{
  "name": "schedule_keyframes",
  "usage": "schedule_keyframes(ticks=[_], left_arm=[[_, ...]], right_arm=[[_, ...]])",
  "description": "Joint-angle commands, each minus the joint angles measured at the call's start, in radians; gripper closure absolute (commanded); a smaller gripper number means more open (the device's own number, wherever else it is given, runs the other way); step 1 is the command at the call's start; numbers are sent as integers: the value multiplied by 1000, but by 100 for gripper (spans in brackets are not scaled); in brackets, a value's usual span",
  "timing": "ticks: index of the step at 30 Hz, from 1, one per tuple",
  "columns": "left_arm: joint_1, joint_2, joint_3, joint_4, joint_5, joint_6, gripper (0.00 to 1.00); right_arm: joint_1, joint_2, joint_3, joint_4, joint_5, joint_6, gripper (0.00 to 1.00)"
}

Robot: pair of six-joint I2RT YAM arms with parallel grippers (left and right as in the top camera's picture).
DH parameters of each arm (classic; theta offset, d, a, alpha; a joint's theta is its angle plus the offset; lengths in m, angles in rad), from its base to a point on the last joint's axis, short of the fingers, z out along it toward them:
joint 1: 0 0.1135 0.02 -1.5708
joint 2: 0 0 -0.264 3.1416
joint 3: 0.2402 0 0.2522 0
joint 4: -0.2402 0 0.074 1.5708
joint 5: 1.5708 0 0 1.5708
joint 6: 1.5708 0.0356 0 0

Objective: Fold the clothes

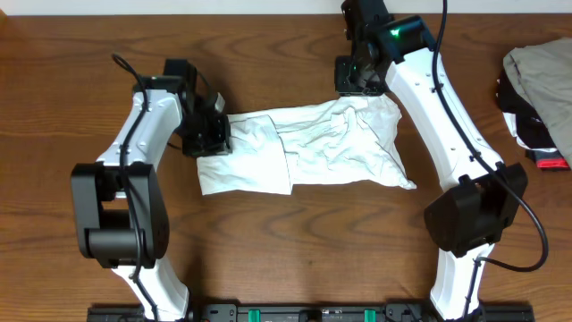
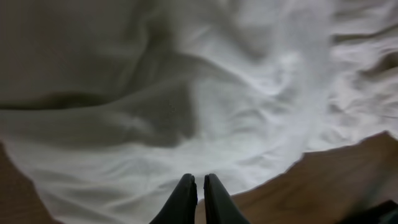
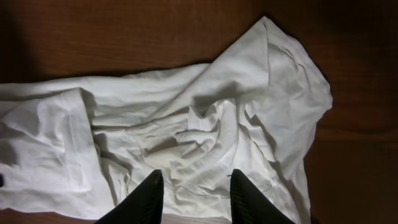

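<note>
**One white T-shirt** [image 1: 313, 152], thin, soft and heavily creased, lies as a rough oblong at the centre of the overhead frame. It rests on one brown, wood-grained bench [image 1: 286, 259], and its left end forms a smoother flap.

**Two arms** are yours, a left arm [image 1: 134, 152] and a right arm [image 1: 447, 107], both white with black joints.
- The left fingers [image 2: 186, 196], black and tapered, stand nearly together at the cloth's left end. You cannot tell whether fabric lies between them.
- The right fingers [image 3: 149, 199] stand partly open over the shirt's upper right edge.

**One heap** [image 1: 541, 89] of beige-grey, black and red garments sits at the right edge.
</note>
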Motion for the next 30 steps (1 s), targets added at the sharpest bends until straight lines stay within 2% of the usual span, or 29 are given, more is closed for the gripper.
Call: schedule_keyframes(ticks=[1,15,19,30], left_arm=[[0,18,-45,14,-47,-10,91],[0,19,-155,105,-95,-21,91],[8,19,-172,108,-196,-66,90],[164,20,-175,91,-225,-86,90]], right_arm=[[10,-17,8,-8,0,-18,67],[10,-17,8,-23,0,-33,68],[10,-17,8,-27,0,-35,68],[10,-17,8,-42,0,-59,71]])
